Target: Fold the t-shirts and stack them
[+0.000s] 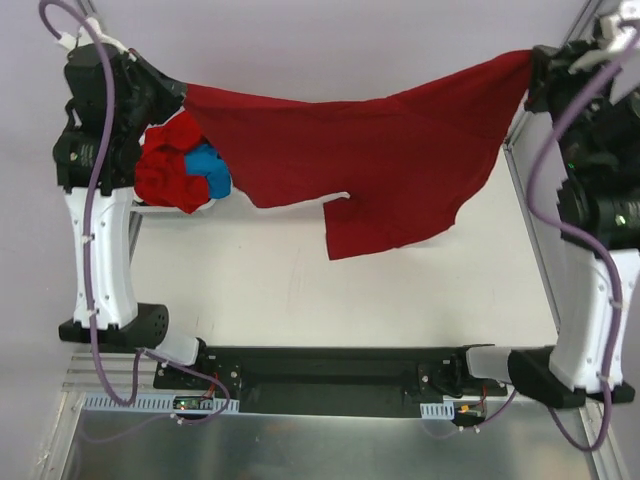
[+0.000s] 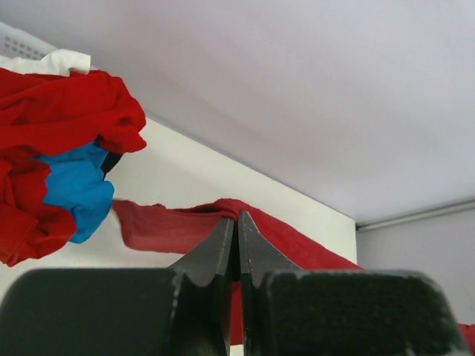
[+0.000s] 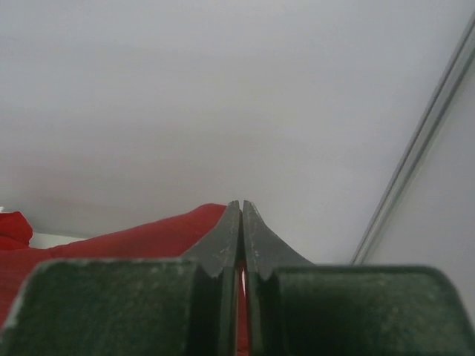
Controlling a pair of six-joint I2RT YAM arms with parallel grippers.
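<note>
A deep-red t-shirt (image 1: 370,160) hangs stretched in the air between my two grippers, its lower part drooping toward the white table. My left gripper (image 1: 180,92) is shut on its left corner; in the left wrist view the red cloth (image 2: 297,245) is pinched between the closed fingertips of that gripper (image 2: 237,216). At the far right my right gripper (image 1: 532,62) is shut on the other corner, and the right wrist view shows the red cloth (image 3: 141,239) running off to the left from this gripper (image 3: 242,205). A crumpled heap of red t-shirts (image 1: 168,165) with a bright blue t-shirt (image 1: 208,170) lies under the left arm.
The heap (image 2: 52,141) rests in a white basket (image 2: 22,46) with a white cloth (image 2: 56,63) on top. A metal frame rail (image 1: 535,240) runs along the table's right side. The black arm bases (image 1: 330,375) sit at the near edge.
</note>
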